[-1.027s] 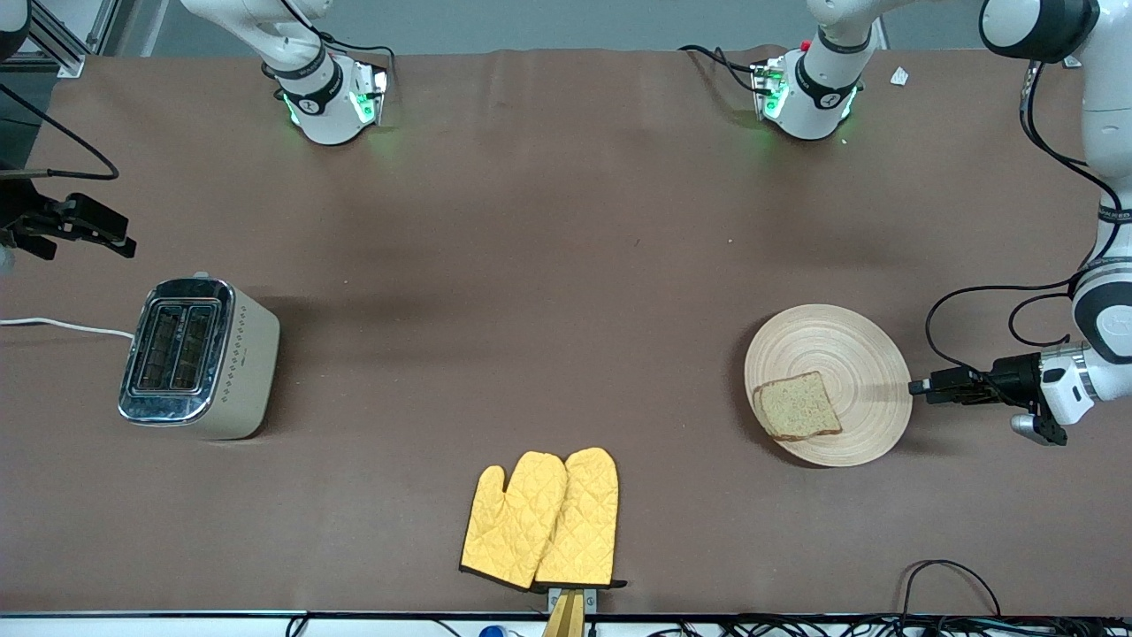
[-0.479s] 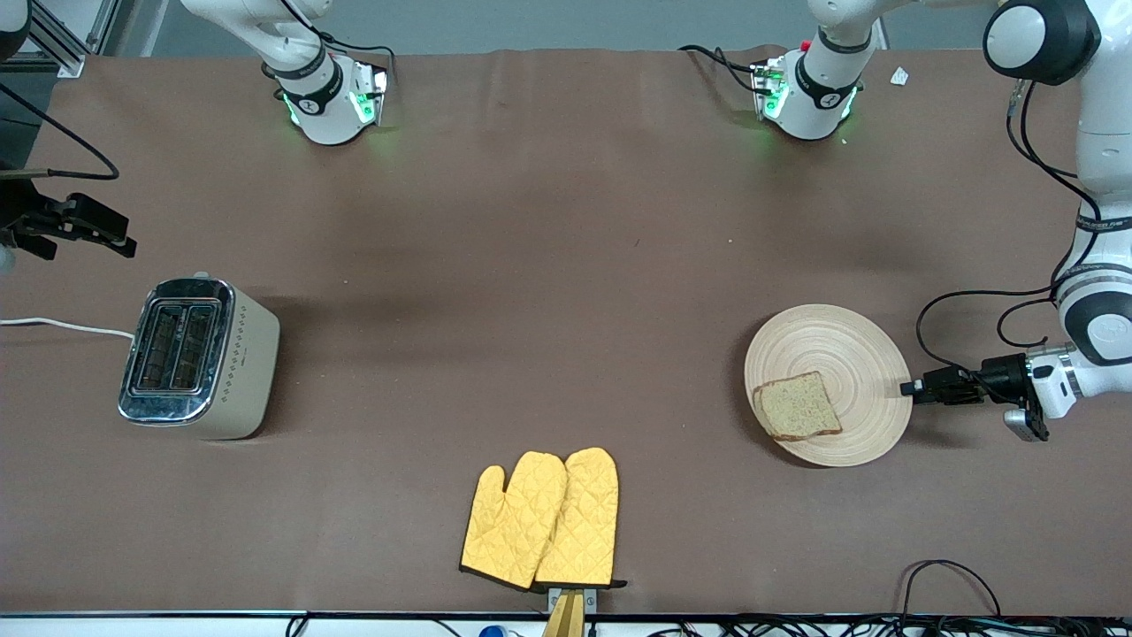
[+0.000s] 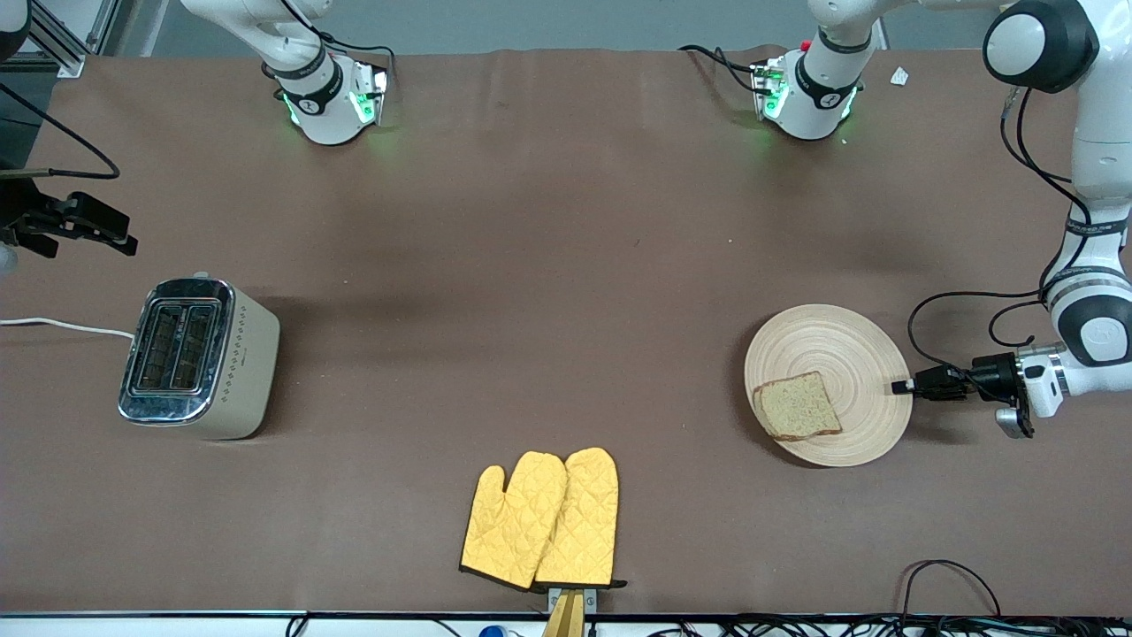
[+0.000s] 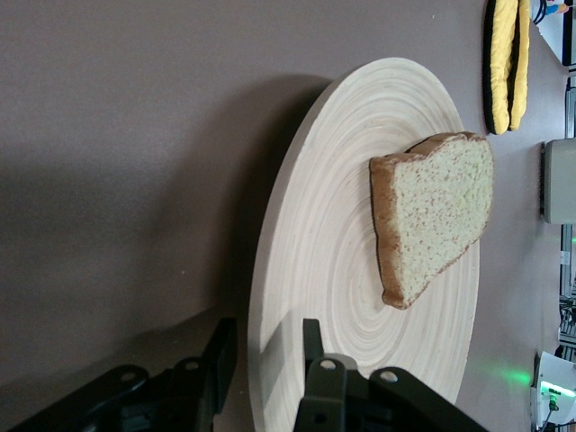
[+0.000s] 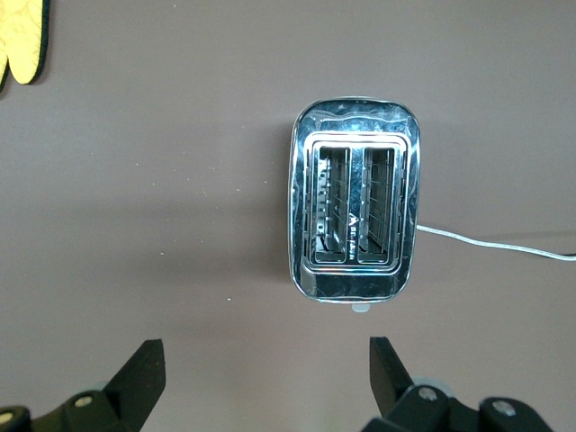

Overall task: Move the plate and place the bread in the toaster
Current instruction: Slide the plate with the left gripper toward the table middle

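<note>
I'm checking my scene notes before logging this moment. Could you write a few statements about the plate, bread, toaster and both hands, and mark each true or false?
1. The bread lies on the plate. True.
2. The left hand is at the plate's rim, one finger above it and one below. True.
3. A slice already sits in the toaster. False: both slots are empty.
4. The right hand is shut on the toaster. False: it hangs open over the table beside it.
5. The yellow oven mitts lie nearer the front camera than the plate. True.
</note>
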You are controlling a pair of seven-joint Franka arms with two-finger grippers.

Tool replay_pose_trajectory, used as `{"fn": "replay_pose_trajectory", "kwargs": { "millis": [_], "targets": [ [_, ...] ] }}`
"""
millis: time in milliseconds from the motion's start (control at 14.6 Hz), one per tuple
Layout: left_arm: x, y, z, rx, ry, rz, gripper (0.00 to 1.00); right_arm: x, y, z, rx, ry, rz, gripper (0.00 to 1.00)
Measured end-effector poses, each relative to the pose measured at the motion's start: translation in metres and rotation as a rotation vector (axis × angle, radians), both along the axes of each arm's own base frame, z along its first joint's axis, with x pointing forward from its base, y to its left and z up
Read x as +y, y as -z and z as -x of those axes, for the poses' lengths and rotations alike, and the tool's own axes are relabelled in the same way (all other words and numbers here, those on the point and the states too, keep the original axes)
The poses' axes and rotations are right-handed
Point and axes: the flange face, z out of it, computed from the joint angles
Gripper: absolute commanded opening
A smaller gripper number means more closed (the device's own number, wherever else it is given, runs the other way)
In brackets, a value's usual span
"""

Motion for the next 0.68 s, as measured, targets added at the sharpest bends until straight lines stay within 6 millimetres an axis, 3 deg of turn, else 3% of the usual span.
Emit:
{"fn": "replay_pose_trajectory", "kwargs": {
  "millis": [274,685],
  "targets": [
    [0.0017,0.0095,0.0047,0.013,-0.007,0.032,0.19,0.0000,0.0000,0.0000,0.000,0.000,0.000,1.00],
    [0.0006,0.0042,0.0051,0.016,-0.003,0.084,0.01,-0.0001,0.0010,0.0011,0.010,0.000,0.000,1.00]
  ]
}}
